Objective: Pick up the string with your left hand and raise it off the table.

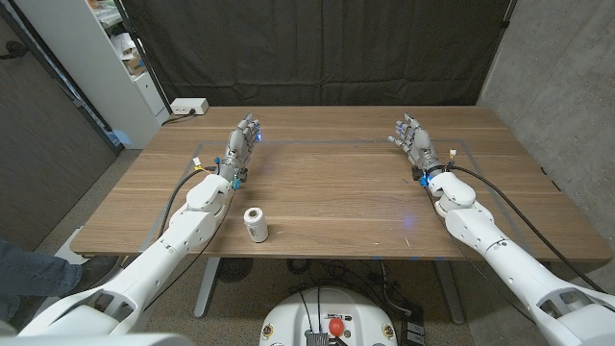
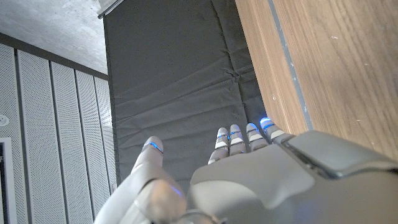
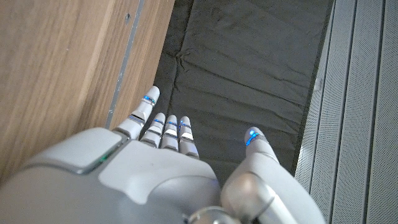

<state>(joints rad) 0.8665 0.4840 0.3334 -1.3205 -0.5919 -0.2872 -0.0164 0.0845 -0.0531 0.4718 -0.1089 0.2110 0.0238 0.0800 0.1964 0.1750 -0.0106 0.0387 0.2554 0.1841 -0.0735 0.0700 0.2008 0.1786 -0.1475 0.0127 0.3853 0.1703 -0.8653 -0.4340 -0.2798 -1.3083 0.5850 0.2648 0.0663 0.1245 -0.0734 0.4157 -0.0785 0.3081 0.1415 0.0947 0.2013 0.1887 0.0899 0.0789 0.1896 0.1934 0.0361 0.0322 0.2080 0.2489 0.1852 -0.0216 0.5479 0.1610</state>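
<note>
My left hand (image 1: 244, 140) stands near the table's (image 1: 346, 207) far left part, fingers apart and holding nothing. The spool (image 1: 255, 225) of string sits well behind it, back toward me, near the front edge and just beside my left forearm. So the reach runs backward and a little inward: I judge I must draw the hand back toward my body before closing on it. The spool stands upright, its long axis vertical (the top end shows a dark hole). My right hand (image 1: 413, 137) is far across the table, also spread and empty, so the left is plainly the nearer. Any loose end of string is too small to make out. In the left wrist view, my fingers (image 2: 239, 139) point past the table's edge at the black curtain (image 2: 180, 93).
</note>
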